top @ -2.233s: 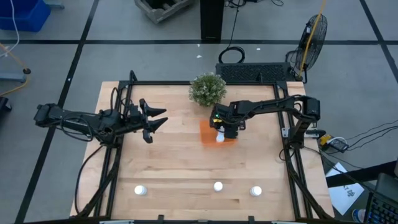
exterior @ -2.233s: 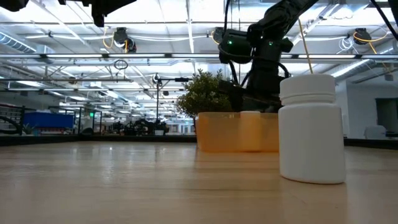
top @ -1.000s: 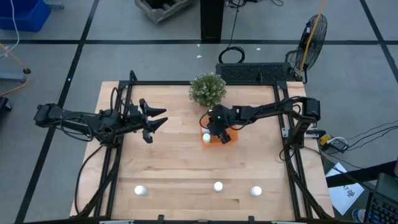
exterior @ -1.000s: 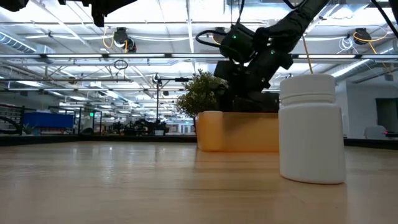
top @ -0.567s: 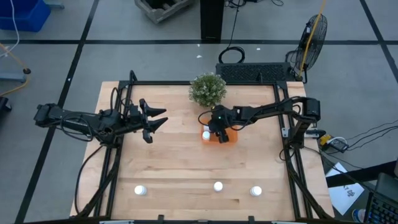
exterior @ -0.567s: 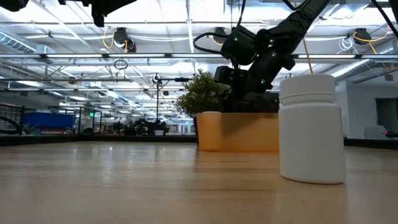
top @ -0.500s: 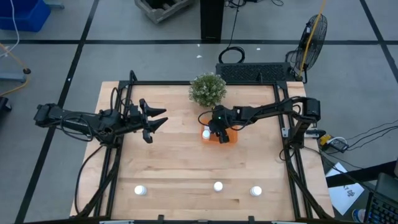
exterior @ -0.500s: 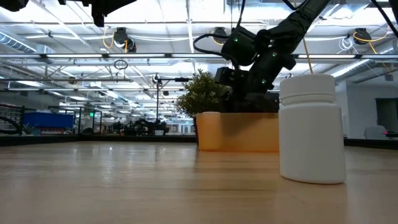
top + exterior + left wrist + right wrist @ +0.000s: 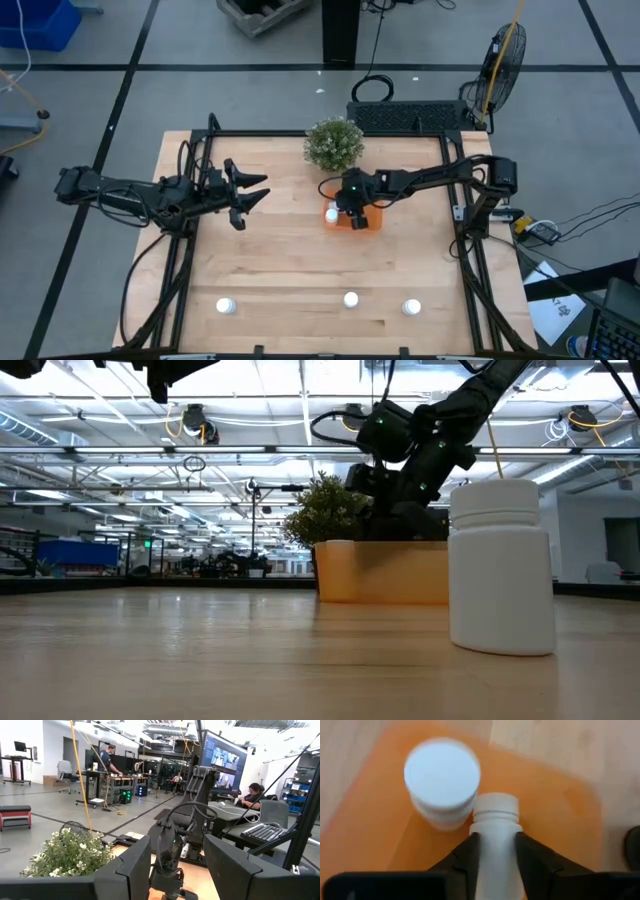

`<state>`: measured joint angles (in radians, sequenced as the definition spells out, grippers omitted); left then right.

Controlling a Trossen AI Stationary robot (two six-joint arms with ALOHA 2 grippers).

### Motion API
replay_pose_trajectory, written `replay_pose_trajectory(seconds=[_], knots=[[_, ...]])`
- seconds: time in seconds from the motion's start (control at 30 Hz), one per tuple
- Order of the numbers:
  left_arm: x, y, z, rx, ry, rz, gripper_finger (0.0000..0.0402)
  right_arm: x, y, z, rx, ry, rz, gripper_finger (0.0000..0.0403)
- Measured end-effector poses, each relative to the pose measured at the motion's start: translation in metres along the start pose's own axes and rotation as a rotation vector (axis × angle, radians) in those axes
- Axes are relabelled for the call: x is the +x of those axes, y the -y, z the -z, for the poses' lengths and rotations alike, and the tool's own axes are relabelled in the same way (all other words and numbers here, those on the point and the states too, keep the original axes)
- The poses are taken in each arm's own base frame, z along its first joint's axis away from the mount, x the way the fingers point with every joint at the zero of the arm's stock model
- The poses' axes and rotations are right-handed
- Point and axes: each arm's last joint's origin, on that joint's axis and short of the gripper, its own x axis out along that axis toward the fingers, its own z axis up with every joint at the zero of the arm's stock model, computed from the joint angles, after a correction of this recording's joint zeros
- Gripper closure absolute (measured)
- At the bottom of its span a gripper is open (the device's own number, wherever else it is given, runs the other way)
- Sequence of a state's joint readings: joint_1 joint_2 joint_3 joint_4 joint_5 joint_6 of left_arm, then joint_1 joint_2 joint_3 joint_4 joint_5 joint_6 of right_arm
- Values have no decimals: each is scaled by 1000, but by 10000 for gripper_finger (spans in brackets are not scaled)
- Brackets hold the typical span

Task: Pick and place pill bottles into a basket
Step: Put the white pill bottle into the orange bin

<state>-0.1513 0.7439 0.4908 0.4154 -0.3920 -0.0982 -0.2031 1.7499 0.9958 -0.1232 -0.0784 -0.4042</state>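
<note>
The orange basket (image 9: 366,224) sits on the table in front of the plant. One pill bottle (image 9: 442,780) stands upright in it, also visible as a white dot (image 9: 331,214) in the high view. My right gripper (image 9: 495,837) reaches down into the basket and is closing on a second pill bottle (image 9: 494,827). That bottle's cap (image 9: 494,803) points away from the wrist, next to the standing one. Three more bottles (image 9: 226,306) (image 9: 351,299) (image 9: 411,307) stand near the table's near edge. My left gripper (image 9: 255,190) hangs open above the table's left side. My right gripper is closing on the bottle's body (image 9: 495,851) just below the cap, one finger (image 9: 465,857) on each side. The fingers slant down from the table's right side and lie along the bottle. Whether the bottle rests on the basket floor I cannot tell.
A bushy green plant (image 9: 334,143) stands just behind the basket. In the low view one bottle (image 9: 500,565) stands close to the camera, with the basket (image 9: 380,572) farther back. Bare wood lies between the basket and the near row of bottles.
My right gripper has stayed over the basket and turned a long way. The upright bottle in the basket has moved to the left. The left arm is still.
</note>
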Motion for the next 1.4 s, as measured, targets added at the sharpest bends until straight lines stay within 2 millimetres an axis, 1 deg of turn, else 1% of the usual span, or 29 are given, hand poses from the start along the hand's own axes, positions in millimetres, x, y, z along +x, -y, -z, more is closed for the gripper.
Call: replay_pose_trajectory(seconds=[0.2, 0.33, 0.47, 0.63, 0.77, 0.87, 0.93, 1.0, 1.07, 1.13, 1.27, 1.4], knots=[[0, 0, 0, 0, 0, 0, 215, -3, -1, -2, 22, 9, 1, 334], [0, 0, 0, 0, 1, 0, 215, -4, -2, 1, 73, -22, -12, 334], [0, 0, 0, 0, 0, 0, 215, -5, -1, 5, 114, -61, -21, 305], [0, 0, 0, 0, 0, 0, 215, -4, -1, 8, 124, -79, -24, 249], [0, 0, 0, 0, 0, 0, 215, -4, -2, 10, 164, -106, -33, 205], [0, 0, 0, 0, 0, 0, 215, -3, -4, 13, 164, -124, -39, 184], [0, 0, 0, 0, 0, 0, 215, -3, -3, 12, 165, -121, -37, 177], [0, 0, 0, 0, 0, 0, 215, -3, -3, 12, 164, -121, -35, 176], [0, 0, 0, 0, 0, 0, 215, -3, -3, 12, 159, -120, -33, 184], [0, 0, 0, 0, 0, 0, 215, -3, -3, 12, 150, -119, -31, 202], [0, 0, 0, 0, 0, 0, 215, -3, -2, 11, 143, -104, -26, 251], [0, 0, 0, 0, 0, 0, 215, -5, 0, 9, 140, -97, 23, 252]])
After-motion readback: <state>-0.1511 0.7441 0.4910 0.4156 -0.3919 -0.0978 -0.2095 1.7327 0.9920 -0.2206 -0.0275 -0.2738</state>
